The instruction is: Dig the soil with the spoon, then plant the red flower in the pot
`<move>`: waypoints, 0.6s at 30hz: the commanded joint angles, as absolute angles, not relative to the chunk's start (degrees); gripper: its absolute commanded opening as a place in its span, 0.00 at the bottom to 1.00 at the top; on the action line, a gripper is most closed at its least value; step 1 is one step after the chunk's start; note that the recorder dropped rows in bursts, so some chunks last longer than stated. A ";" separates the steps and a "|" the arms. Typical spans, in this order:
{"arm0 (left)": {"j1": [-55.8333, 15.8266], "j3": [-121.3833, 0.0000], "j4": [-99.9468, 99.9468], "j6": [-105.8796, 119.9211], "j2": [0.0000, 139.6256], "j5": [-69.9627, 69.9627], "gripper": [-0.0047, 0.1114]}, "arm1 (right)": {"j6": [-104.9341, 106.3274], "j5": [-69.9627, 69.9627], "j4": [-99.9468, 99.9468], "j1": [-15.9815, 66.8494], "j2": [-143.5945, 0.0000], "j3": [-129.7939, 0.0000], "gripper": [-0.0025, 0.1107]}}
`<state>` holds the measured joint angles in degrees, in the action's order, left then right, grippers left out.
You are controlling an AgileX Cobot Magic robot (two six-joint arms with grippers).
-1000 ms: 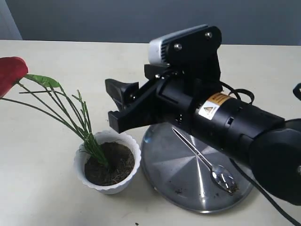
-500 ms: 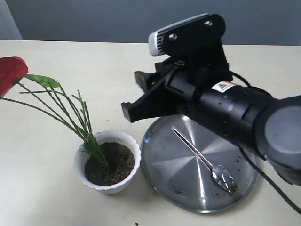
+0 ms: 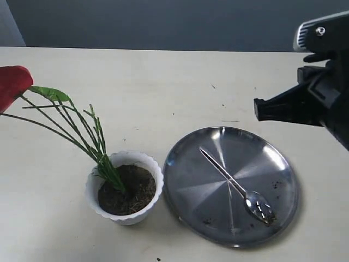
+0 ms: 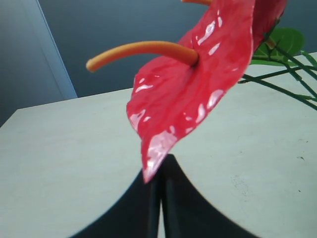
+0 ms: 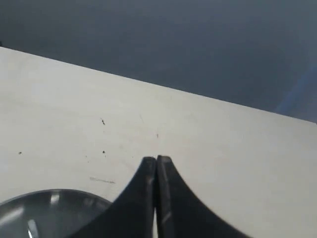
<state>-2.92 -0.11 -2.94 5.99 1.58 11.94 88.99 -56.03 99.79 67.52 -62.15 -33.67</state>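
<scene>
flower in, but leaning hard

right gripper [image 3: 262, 109] sits at the right edge of the exterior frame, high above the table, and its wrist view shows the two fingers pressed together with nothing between them. left gripper [image 4: 159, 198] shows the same in its own view, fingers closed and empty, the red flower [image 4: 198, 89] filling the frame just ahead of it.

down at lower left of the exterior frame, the pot [image 3: 125, 186] holds the soil [image 3: 126, 190], and the flower's stems are rooted in it, slanting up to the bloom at the far left edge. the spoon [image 3: 234, 184] lies on the steel plate [image 3: 185, 180] at lower right, crumbs of earth around its bowl.

risk now, as i read it: that long lean puts the heavy bloom well outside the pot's rim, so the stems could lever out of loose soil or tip the little pot. the left gripper so near the bloom could nudge it on any move.
</scene>
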 commanded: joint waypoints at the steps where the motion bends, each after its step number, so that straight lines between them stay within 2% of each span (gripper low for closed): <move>1: -3.01 0.00 -3.12 5.81 1.34 11.52 0.04 | 86.10 -57.16 99.95 67.47 -61.39 -31.16 0.02; 6: -3.01 0.00 -3.12 5.81 1.34 11.52 0.04 | 86.61 -64.16 99.95 67.47 -61.39 -31.18 0.02; 12: -3.01 0.00 -3.12 5.81 1.34 11.52 0.04 | 80.10 -65.93 99.95 67.47 -61.51 -31.18 0.02; 15: -3.01 0.00 -3.12 5.81 1.34 11.52 0.04 | 78.59 -60.29 97.70 66.88 -60.60 -31.18 0.02; 18: -3.01 0.00 -3.12 5.81 1.34 11.52 0.04 | 70.53 -45.53 94.29 60.38 -56.86 -31.18 0.02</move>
